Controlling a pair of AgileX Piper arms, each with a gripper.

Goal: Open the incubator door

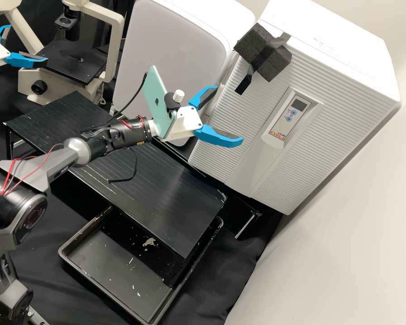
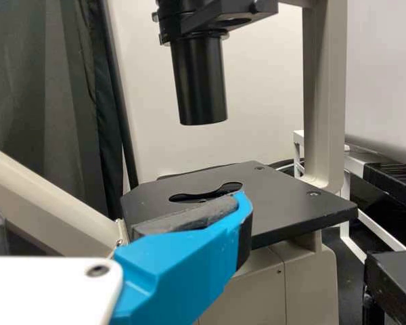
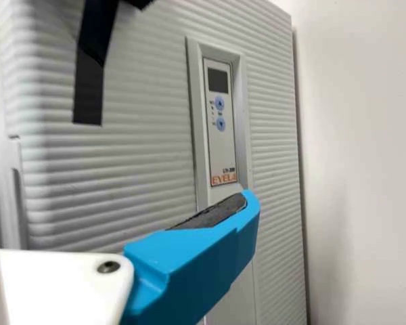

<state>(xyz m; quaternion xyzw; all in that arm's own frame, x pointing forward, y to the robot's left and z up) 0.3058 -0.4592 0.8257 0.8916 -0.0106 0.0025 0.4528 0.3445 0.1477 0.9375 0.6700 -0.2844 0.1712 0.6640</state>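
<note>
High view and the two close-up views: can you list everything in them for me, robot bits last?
White ribbed-front incubator: one, at right by the wall.
Pale control panel, blue buttons: one, on its front.
Dark foam bundle, black tape: one, upper front edge.
White rounded cabinet: one, beside the incubator.
Beige microscope, black stage: one, back left.
Black grooved platform: one, centre.
Black shallow tray: one, partly under the platform.
Black cloth: under the tray.
Off-white wall: far right.
Mint-green phone: one, mounted behind the right tool.
Dark grey right arm: one, at left.
White tools, blue fingers: two, both open; left tool near the microscope, right tool before the incubator.
</note>
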